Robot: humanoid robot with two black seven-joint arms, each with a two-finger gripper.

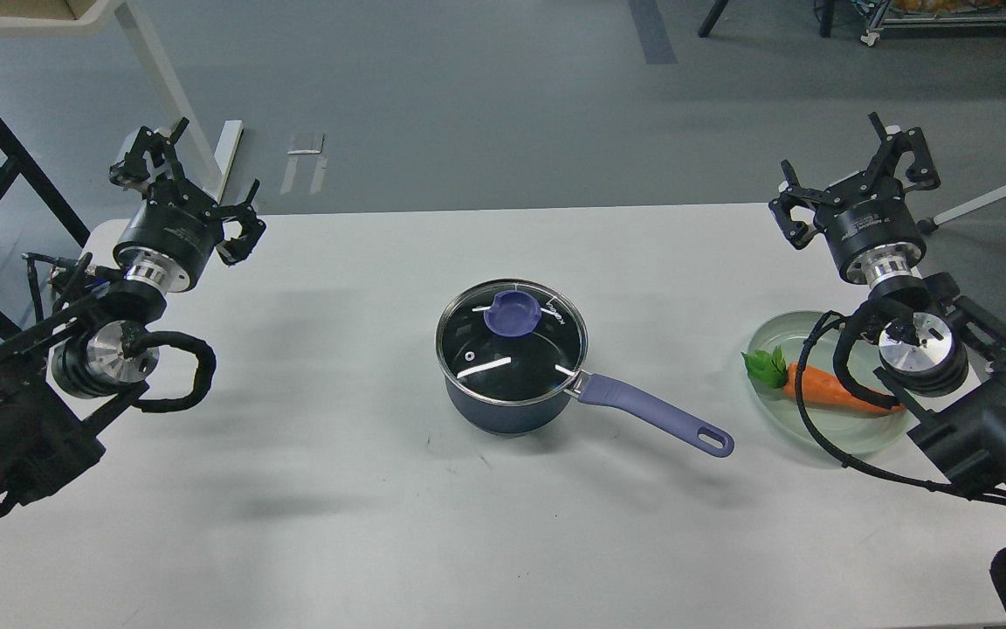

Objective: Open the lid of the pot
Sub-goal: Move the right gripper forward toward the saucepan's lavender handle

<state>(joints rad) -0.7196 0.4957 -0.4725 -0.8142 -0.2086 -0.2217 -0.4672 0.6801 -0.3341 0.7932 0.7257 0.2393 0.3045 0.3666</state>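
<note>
The dark-blue pot [503,406] stands at the middle of the white table, its lavender handle [656,414] pointing to the right and toward me. The clear glass lid [510,342] with a steel rim sits flat on the pot, closing it, with its purple-blue knob [512,314] on top. My left gripper [178,179] is raised at the far left of the table, fingers spread open and empty, well away from the pot. My right gripper [861,175] is raised at the far right, also open and empty.
A pale-green glass plate [782,419] holding a toy carrot [826,390] with green leaves lies at the right, partly under my right arm. The table's far edge runs just behind both grippers. Beyond it is grey floor with table legs and a rack.
</note>
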